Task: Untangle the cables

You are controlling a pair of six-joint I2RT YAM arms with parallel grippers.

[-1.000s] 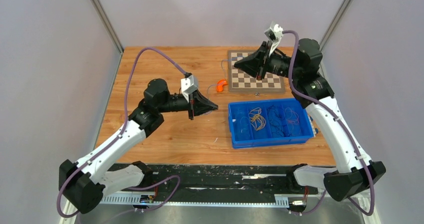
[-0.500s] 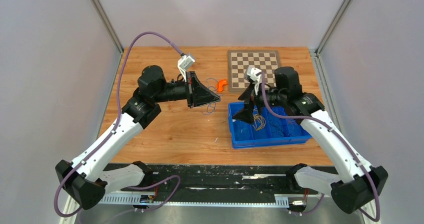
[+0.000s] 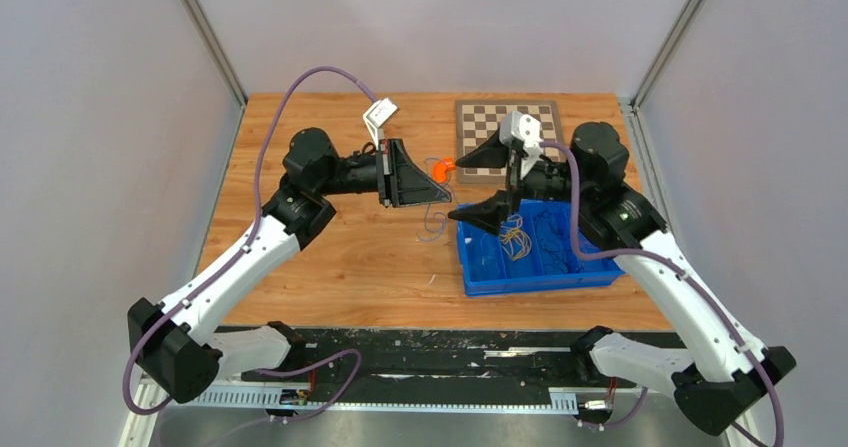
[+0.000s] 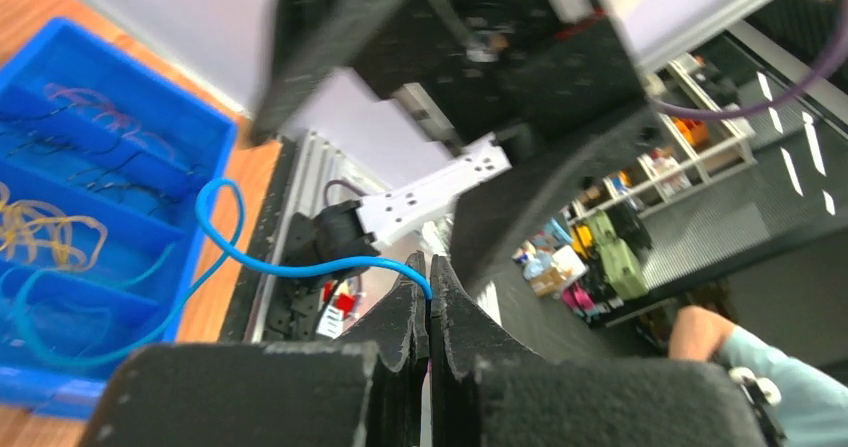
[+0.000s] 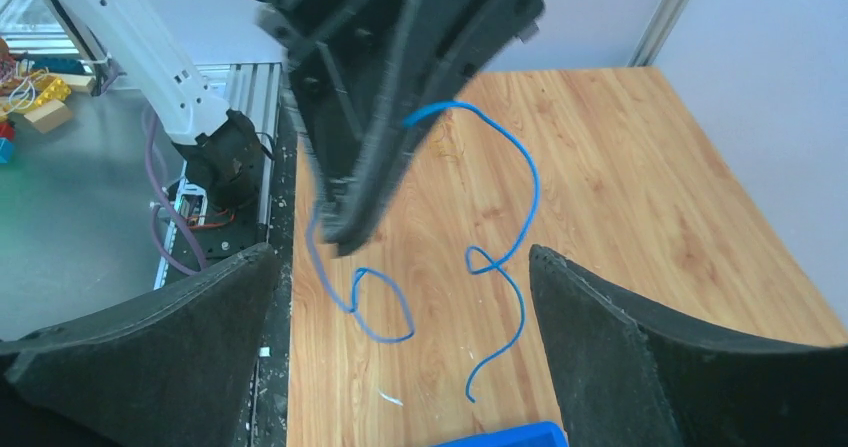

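My left gripper (image 3: 437,198) is shut on a thin blue cable (image 3: 432,223) that dangles in loops above the wooden table, left of the blue bin (image 3: 540,282). In the left wrist view the jaws (image 4: 429,285) pinch that blue cable (image 4: 290,265) partway along. My right gripper (image 3: 462,185) stands wide open facing the left one, with nothing between its fingers. From the right wrist, the open gripper (image 5: 402,257) frames the hanging blue cable (image 5: 527,182) and the left gripper (image 5: 345,235). More cables lie in the bin, yellow ones (image 3: 514,235) and dark blue ones (image 3: 552,229).
A chessboard (image 3: 505,117) lies at the back of the table, partly behind the right arm. A small orange object (image 3: 441,169) sits beside it, just behind the two grippers. The bin's corner (image 5: 500,437) shows below the right gripper.
The right gripper swung from the chessboard over the bin, opened wide, and now faces the left gripper. The left gripper rose and shifted back, the blue cable hanging from it.
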